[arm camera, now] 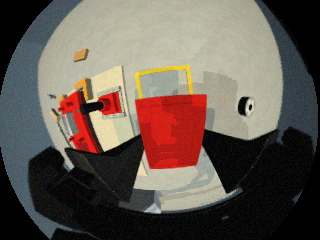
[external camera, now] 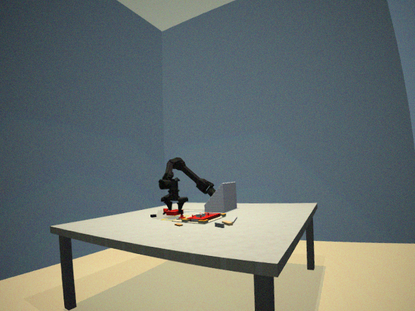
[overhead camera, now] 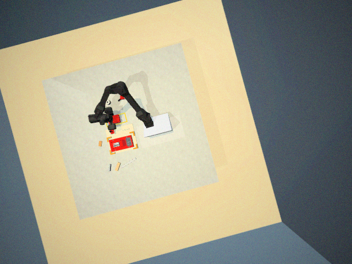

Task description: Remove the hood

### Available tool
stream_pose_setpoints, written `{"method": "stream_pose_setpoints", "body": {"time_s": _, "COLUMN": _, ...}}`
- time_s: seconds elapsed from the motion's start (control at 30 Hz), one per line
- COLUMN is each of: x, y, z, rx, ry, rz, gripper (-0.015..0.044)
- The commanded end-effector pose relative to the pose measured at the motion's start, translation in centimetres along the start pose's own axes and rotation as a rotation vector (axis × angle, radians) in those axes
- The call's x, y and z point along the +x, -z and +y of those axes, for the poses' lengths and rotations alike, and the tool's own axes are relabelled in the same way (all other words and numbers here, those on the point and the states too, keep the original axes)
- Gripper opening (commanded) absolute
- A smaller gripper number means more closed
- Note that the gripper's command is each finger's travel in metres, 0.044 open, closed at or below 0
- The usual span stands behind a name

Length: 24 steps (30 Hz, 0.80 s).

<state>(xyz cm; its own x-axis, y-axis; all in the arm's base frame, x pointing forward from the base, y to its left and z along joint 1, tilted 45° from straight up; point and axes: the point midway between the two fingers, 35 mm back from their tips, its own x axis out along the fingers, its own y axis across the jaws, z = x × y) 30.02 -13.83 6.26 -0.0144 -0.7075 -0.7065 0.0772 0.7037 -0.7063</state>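
Hood (arm camera: 171,131): flat, glossy red tapered panel, clamped between the gripper's (arm camera: 174,156) dark wedge-shaped fingers before the yellow-outlined rectangle (arm camera: 164,83).

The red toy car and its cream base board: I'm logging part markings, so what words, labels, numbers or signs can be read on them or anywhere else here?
None can be read.
Red toy car: a white patch with dark marks, too blurred to read.
Cream base board: a row of tiny dark marks, too small to read.
Red hood held in the jaws: plain, no marking.
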Motion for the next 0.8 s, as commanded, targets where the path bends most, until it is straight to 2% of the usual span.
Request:
{"method": "stream_pose_setpoints", "body": {"time_s": 0.0, "x": 0.2, "y": 0.2, "z": 0.1, "rx": -0.007, "ry": 0.003, "rz": 0.003, "gripper": 0.0000}}
{"method": "stream_pose_setpoints", "body": {"time_s": 0.77, "x": 1.3, "y": 0.2, "z": 0.0, "rx": -0.007, "ry": 0.003, "rz": 0.003, "gripper": 0.0000}}
